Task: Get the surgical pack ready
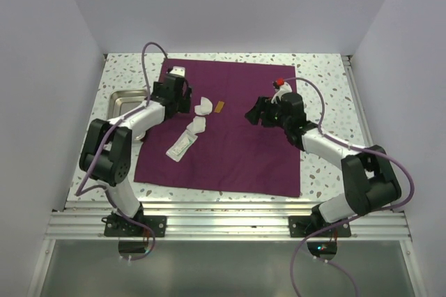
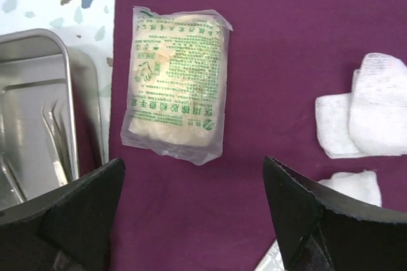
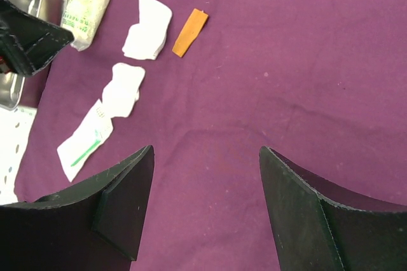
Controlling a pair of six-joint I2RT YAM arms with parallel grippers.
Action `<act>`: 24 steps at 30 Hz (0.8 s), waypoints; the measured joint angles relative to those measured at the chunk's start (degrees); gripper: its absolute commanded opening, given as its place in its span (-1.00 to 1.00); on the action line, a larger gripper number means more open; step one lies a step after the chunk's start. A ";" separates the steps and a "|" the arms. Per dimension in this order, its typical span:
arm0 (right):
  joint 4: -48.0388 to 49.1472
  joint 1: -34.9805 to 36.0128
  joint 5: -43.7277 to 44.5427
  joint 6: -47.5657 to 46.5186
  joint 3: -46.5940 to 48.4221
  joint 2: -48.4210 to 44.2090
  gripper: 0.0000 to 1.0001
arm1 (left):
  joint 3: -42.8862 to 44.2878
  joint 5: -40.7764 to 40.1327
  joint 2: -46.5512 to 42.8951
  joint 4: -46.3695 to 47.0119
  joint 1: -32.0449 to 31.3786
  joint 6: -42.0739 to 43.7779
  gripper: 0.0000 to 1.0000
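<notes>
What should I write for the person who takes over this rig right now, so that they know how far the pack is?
The left pincer is open and empty, over the glove packet.
The right pincer is open and empty, over bare cloth.
The cloth lies spread flat. On its left part lie the glove packet, gauze, orange strip and long packet. The tray stands on the table at the cloth's left edge.
Done: cloth laid out, small items on it.
Left: tray not yet among the items on the cloth; cloth not folded over.
</notes>
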 measured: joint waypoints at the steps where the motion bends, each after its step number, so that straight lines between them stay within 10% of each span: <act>1: -0.02 0.00 -0.02 0.00 -0.07 0.00 0.41 | 0.13 -1.38 0.39 0.13 -0.24 0.52 0.79; 24: 0.46 0.00 -0.07 0.00 -0.50 0.02 0.41 | 5.20 -10.60 12.83 1.38 -3.23 7.15 0.01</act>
